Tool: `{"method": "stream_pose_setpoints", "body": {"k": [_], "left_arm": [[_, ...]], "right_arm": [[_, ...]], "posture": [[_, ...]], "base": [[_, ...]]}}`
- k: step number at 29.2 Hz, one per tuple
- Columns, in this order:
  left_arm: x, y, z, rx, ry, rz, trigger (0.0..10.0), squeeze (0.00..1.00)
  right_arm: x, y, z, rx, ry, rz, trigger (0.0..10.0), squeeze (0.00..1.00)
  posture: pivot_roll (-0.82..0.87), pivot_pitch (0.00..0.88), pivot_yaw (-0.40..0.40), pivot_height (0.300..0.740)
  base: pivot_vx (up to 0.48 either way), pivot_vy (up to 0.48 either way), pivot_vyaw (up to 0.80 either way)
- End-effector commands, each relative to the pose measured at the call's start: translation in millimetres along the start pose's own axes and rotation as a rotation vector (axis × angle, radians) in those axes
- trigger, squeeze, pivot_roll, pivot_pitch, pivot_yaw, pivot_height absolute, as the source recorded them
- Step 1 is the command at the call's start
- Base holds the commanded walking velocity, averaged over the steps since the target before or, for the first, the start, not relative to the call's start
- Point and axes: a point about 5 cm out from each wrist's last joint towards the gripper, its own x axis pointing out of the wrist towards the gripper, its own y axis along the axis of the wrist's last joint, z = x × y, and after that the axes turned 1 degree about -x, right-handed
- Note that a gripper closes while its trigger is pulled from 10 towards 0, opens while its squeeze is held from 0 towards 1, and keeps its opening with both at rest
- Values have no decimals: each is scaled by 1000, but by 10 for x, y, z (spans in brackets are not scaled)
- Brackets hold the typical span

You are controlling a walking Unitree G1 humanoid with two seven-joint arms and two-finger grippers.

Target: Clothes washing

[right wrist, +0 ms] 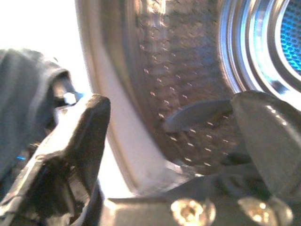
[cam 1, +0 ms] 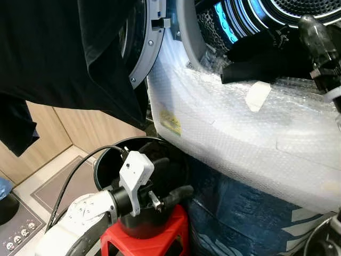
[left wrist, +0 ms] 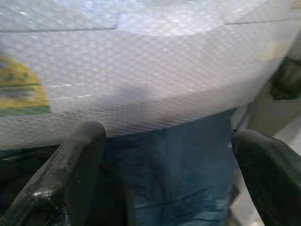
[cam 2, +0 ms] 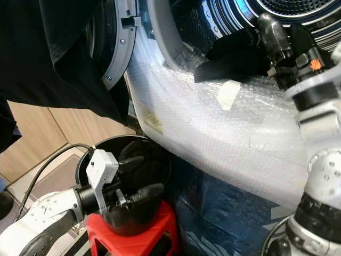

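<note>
The left arm (cam 1: 74, 218) is clad in silver-white shells dotted with small screws, with a black cable (cam 1: 80, 165) looped along it. A white angular bracket (cam 1: 136, 178) is mounted at the wrist. The right arm (cam 2: 325, 176) is silver with black ribbed joints, and an orange mark (cam 2: 314, 64) is seen near its black hand (cam 2: 272, 34).

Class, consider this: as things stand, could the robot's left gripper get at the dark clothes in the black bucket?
Probably yes. The left gripper, fingers open, already hangs over the black bucket on the red stool, with nothing between it and the dark clothes.
</note>
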Motion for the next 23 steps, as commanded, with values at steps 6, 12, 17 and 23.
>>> {"method": "stream_pose_setpoints", "body": {"k": [6, 12, 17, 23], "left_arm": [[-8, -45, -156, 53, 87, 7, 10000, 0], [-41, -157, -254, 57, 129, 0, 10000, 0], [-75, -282, -336, 54, 179, -22, 10000, 0], [-139, -504, -472, 45, 235, -74, 10000, 0]], "right_arm": [[-204, -40, -244, 130, 187, 104, 10000, 1000], [-389, -205, -326, 206, 280, 60, 10000, 1000], [-502, -314, -340, 227, 311, 0, 10000, 1000], [-712, -472, -442, 276, 398, -124, 10000, 1000]], "posture": [[-66, 42, 48, 740], [-63, 34, 59, 740], [-62, 31, 63, 740], [-62, 33, 61, 740]], "base": [[0, 0, 0], [0, 0, 0], [0, 0, 0], [0, 0, 0]]}}
